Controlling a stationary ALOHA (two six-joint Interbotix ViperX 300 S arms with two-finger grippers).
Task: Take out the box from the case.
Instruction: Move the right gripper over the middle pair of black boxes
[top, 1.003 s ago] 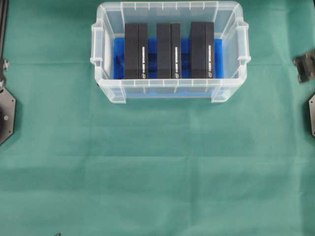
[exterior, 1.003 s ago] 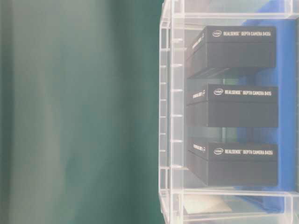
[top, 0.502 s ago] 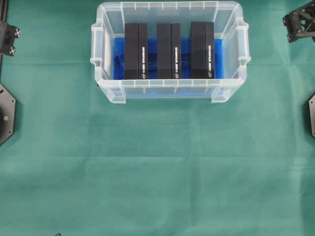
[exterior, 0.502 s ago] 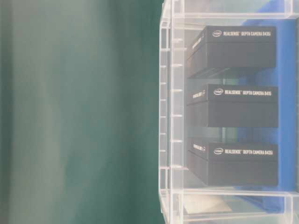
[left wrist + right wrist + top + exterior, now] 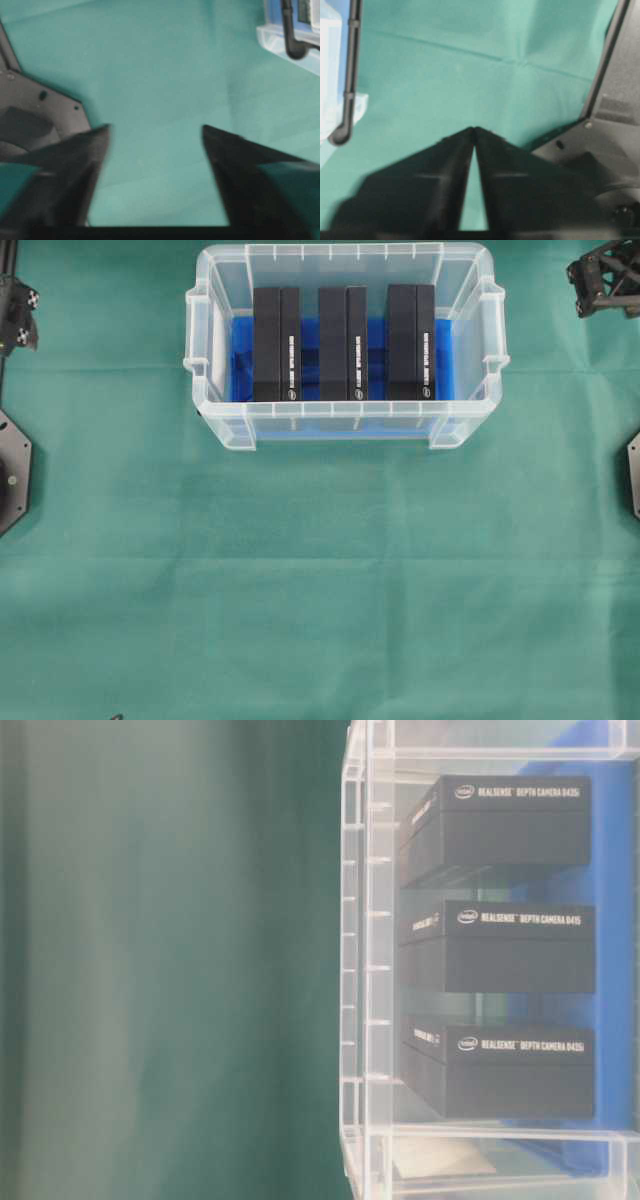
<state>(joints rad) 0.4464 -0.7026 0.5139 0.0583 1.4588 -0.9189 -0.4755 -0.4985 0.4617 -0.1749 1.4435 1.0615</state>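
The case (image 5: 345, 422), a clear plastic bin with a blue bottom, stands at the back middle of the green cloth. Three black boxes stand side by side in it: left (image 5: 276, 345), middle (image 5: 342, 343), right (image 5: 410, 342). Seen through the case wall (image 5: 365, 970), they show white lettering (image 5: 500, 950). My left gripper (image 5: 155, 131) is open over bare cloth, far left of the case at the table edge (image 5: 18, 315). My right gripper (image 5: 474, 129) is shut with its tips touching and holds nothing, off the case's right side (image 5: 605, 280).
Black arm base plates sit at the left edge (image 5: 12, 470) and right edge (image 5: 633, 475). A case corner (image 5: 285, 40) with a black bar across it shows in the left wrist view. Green cloth (image 5: 320, 590) covers the table in front of the case.
Both arms have moved toward the back of the table, into the top corners of the overhead view. The case and the three boxes have not moved.
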